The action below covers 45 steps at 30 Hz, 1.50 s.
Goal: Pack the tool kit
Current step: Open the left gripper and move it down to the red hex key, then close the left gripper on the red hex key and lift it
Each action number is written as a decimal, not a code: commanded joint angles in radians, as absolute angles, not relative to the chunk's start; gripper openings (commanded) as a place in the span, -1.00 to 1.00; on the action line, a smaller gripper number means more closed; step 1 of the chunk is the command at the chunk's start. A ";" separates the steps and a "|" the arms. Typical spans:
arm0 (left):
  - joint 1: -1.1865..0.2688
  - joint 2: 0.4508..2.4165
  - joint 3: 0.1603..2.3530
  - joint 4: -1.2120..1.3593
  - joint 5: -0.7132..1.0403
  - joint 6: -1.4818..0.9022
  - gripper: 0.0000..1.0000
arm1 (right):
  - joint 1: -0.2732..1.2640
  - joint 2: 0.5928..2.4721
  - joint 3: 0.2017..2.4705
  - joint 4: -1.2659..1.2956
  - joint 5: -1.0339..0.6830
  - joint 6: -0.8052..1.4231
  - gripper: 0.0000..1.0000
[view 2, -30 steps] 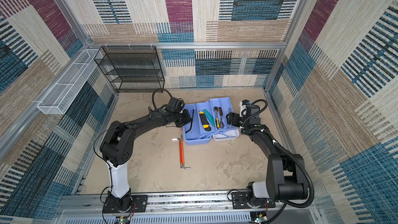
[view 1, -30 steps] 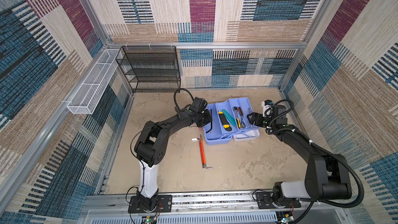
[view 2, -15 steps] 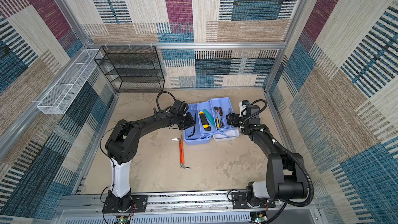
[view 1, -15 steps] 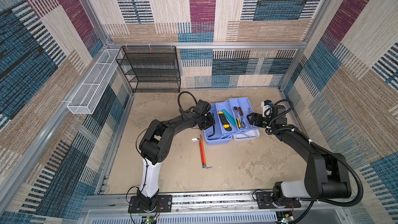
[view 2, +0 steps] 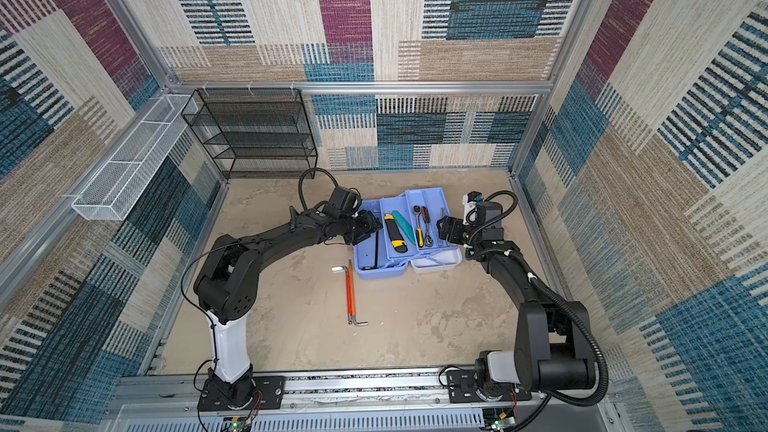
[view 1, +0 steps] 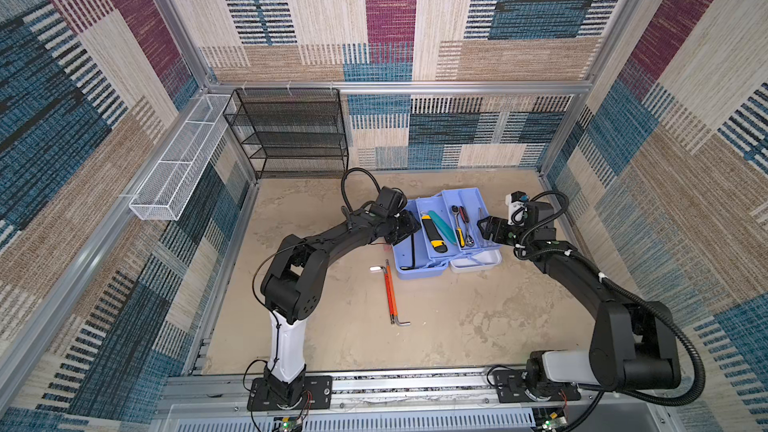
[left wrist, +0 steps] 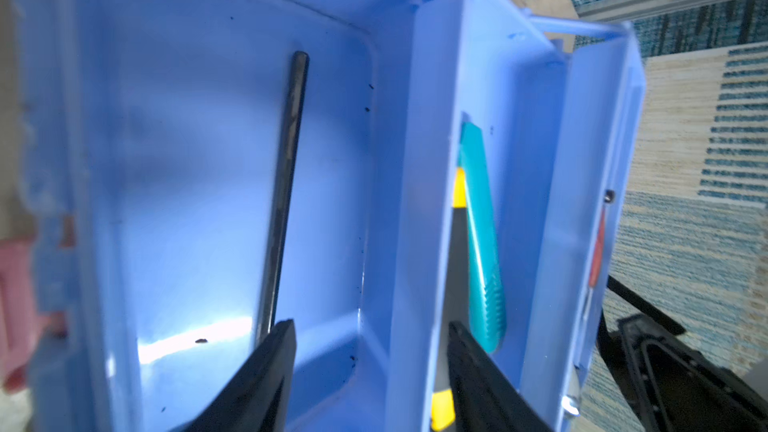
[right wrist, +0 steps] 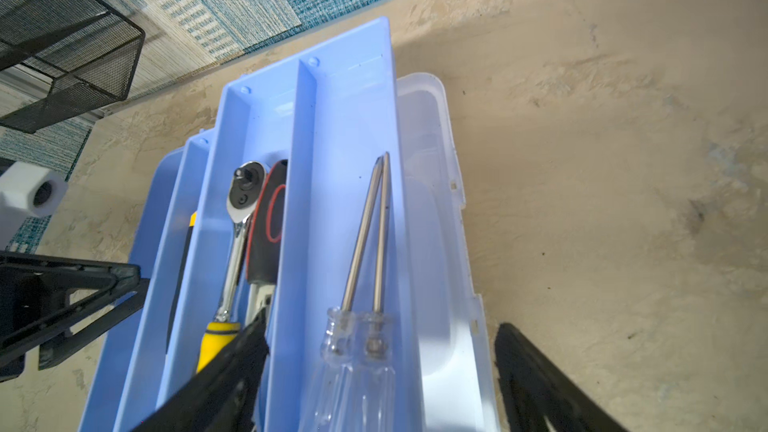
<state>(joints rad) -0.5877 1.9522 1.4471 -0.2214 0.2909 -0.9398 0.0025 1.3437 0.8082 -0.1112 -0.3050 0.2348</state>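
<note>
Left hand (left wrist: 370, 326): fingers apart with nothing between them, poised over the deep base compartment.
Beneath it: a long black L-shaped hex key (left wrist: 282, 193) lies loose on the base floor.
Tool kit: the rectangular light blue plastic toolbox (view 1: 419, 273) stands open on the sandy tabletop (view 1: 478, 326) between the two arms, fold-out trays stepped up, white lid (view 1: 478, 263) thrown back.
Lower tray: yellow-and-black utility knife (view 1: 432, 234) beside a teal plastic cutter (view 1: 442, 227).
Upper tray: yellow-handled chrome ratchet (right wrist: 235, 251) and a black-and-red grip (right wrist: 266, 234) in one slot, two clear-handled screwdrivers (right wrist: 365, 243) in the next.
Right hand (right wrist: 380, 326): fingers wide apart, holding nothing, hovering at the end of the screwdriver slot.
Done: most tools appear stowed.
Left: two orange-sleeved hex keys (view 1: 390, 297) lie on the tabletop near the base; trays unfolded, lid open.
Changed: a second ago the left hand was pinched on the black hex key above the base; it has released it. The right arm has not moved.
</note>
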 commanded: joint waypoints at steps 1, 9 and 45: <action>-0.591 1.901 1.414 -0.213 0.266 -0.872 0.32 | 0.003 1.313 0.802 -0.093 -0.299 0.241 0.75; -0.602 1.728 1.271 -0.247 0.193 -0.772 0.39 | 0.003 1.266 0.795 -0.106 -0.310 0.245 0.75; -0.721 1.675 0.931 -0.366 0.058 -0.770 -0.61 | 0.004 1.309 0.805 -0.095 -0.289 0.258 0.74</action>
